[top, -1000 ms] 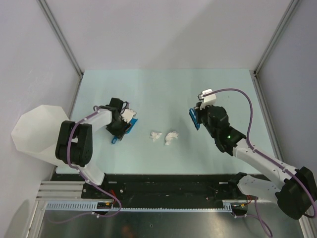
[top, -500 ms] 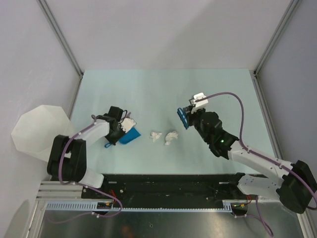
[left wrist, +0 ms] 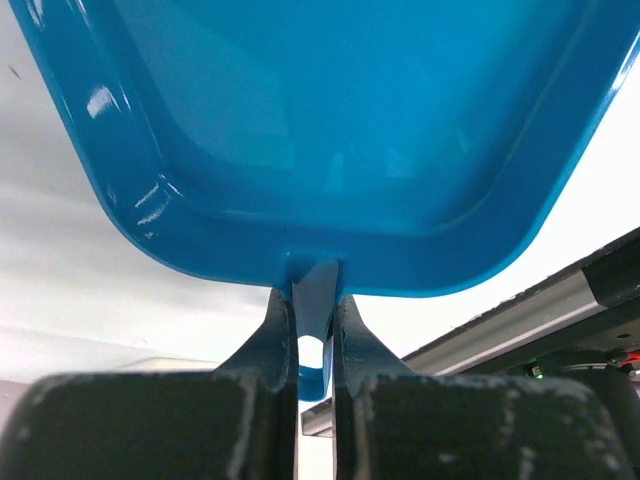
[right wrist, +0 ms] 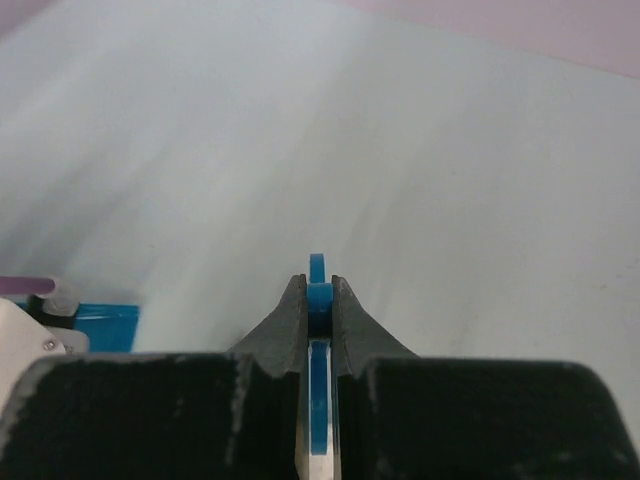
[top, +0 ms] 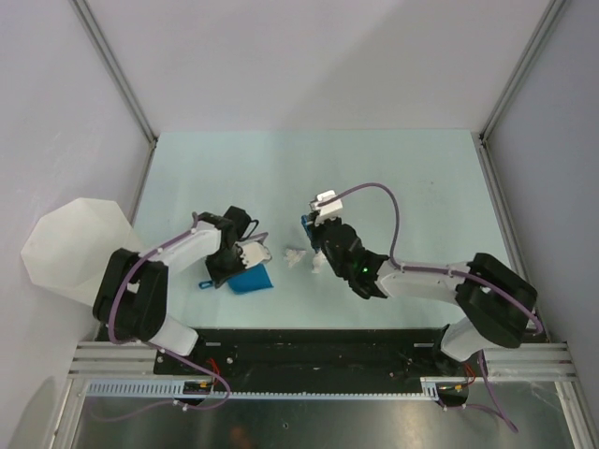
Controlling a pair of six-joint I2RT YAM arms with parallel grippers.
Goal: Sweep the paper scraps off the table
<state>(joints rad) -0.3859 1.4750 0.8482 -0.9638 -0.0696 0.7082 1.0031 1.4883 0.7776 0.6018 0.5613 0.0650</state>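
Two crumpled white paper scraps [top: 295, 254] [top: 319, 263] lie close together on the mint-green table [top: 412, 178], near its front middle. My left gripper [top: 227, 267] is shut on the handle of a blue dustpan [top: 252, 280], which sits just left of the scraps; the left wrist view shows the pan [left wrist: 320, 130] and my left gripper [left wrist: 315, 310] clamped on its handle. My right gripper [top: 314, 232] is shut on a blue brush [top: 307, 224] just behind and right of the scraps. In the right wrist view my right gripper [right wrist: 318, 292] pinches the thin blue handle [right wrist: 318, 300]. No other scraps show.
A translucent white faceted bin [top: 67, 248] hangs off the table's left edge. Metal frame posts [top: 112, 70] [top: 524, 70] rise at the back corners. A black rail [top: 318, 341] runs along the near edge.
My right arm has swung left and nearer, bringing the brush up behind the scraps. My left gripper has shifted the dustpan toward the front edge.
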